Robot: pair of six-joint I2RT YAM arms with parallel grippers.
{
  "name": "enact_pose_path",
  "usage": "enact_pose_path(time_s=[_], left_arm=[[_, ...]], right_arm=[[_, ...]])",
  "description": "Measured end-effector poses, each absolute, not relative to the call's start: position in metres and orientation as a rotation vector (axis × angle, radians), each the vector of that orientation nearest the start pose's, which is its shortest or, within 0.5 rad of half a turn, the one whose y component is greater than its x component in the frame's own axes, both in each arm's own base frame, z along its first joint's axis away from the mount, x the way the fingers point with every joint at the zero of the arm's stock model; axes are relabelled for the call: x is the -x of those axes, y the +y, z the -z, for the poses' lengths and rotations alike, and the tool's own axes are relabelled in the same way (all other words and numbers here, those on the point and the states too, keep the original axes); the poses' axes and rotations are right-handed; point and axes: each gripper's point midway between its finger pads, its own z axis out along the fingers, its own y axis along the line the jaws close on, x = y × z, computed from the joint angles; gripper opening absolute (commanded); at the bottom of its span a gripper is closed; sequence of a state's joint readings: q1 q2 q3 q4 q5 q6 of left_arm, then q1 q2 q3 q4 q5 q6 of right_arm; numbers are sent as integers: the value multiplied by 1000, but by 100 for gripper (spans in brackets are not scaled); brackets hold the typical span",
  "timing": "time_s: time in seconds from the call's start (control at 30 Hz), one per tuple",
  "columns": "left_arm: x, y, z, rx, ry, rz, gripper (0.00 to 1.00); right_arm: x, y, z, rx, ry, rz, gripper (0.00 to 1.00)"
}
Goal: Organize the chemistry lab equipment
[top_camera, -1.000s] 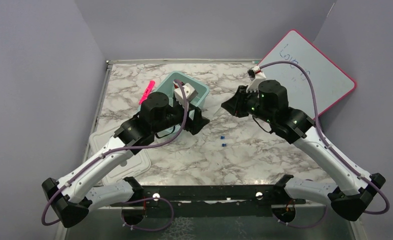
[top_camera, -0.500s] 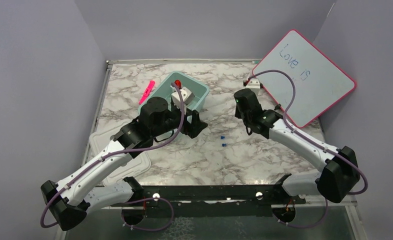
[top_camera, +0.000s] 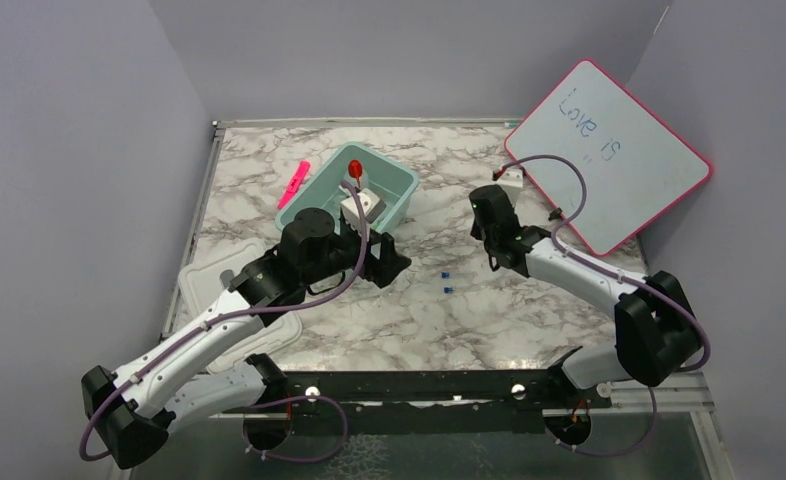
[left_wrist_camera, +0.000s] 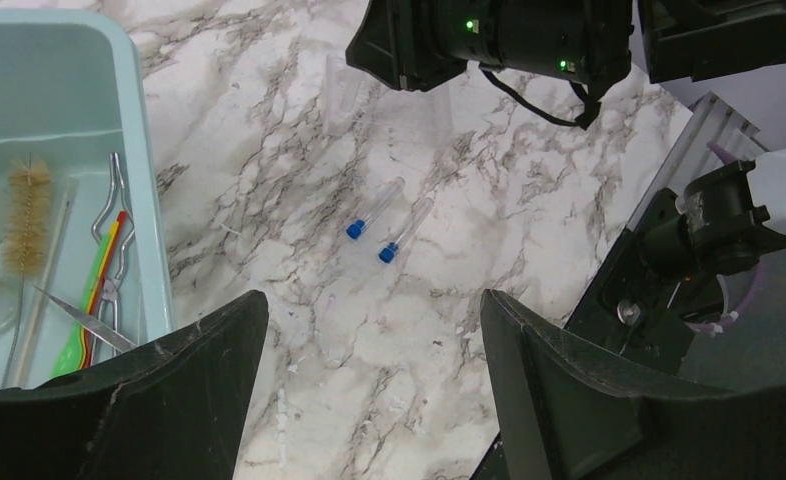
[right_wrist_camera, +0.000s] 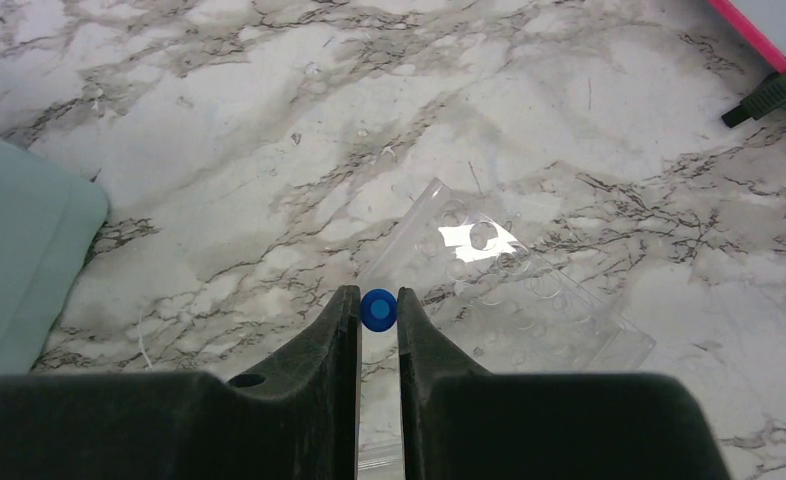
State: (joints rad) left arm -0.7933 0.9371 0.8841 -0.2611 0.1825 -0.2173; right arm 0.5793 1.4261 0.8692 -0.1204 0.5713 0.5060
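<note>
My right gripper (right_wrist_camera: 378, 309) is shut on a blue-capped clear tube (right_wrist_camera: 378, 309), seen end on, above a clear rack (right_wrist_camera: 499, 275) lying on the marble. In the top view the right gripper (top_camera: 489, 222) hangs near the whiteboard. Two more blue-capped tubes (left_wrist_camera: 374, 208) (left_wrist_camera: 405, 230) lie on the marble between the arms, also in the top view (top_camera: 446, 281). My left gripper (left_wrist_camera: 369, 400) is open and empty above bare marble (top_camera: 389, 258). The teal bin (top_camera: 401, 190) holds a red-bulbed dropper (top_camera: 355, 167), a tan brush (left_wrist_camera: 27, 215), metal tongs (left_wrist_camera: 116, 215) and a green-handled tool (left_wrist_camera: 81, 345).
A pink marker (top_camera: 294, 183) lies left of the bin. The pink-framed whiteboard (top_camera: 609, 140) leans at the back right. A pale bin lid (top_camera: 201, 285) lies under the left arm. Grey walls close in three sides.
My right arm has swung down and back towards the whiteboard, and its gripper now sits lower over the rack. My left arm has dipped a little beside the bin.
</note>
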Motion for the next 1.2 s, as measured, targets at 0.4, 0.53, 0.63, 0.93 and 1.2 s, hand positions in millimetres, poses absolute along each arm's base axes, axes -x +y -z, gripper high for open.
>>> enact_pose_path(time_s=[0.4, 0.53, 0.63, 0.93, 1.2], left_arm=[[-205, -267, -269, -678, 1807, 865, 80], [-205, -267, -269, -677, 1806, 864, 80], [-205, -267, -269, -677, 1806, 864, 80], [-205, -267, -269, -677, 1806, 864, 80], [-205, -267, -269, -677, 1806, 863, 80]], right_arm=[[-368, 150, -120, -238, 2102, -36, 15], [-370, 150, -121, -242, 2100, -31, 15], [-372, 150, -120, -245, 2099, -24, 15], [-369, 147, -116, -235, 2104, -5, 15], [-360, 143, -105, -204, 2125, -5, 15]])
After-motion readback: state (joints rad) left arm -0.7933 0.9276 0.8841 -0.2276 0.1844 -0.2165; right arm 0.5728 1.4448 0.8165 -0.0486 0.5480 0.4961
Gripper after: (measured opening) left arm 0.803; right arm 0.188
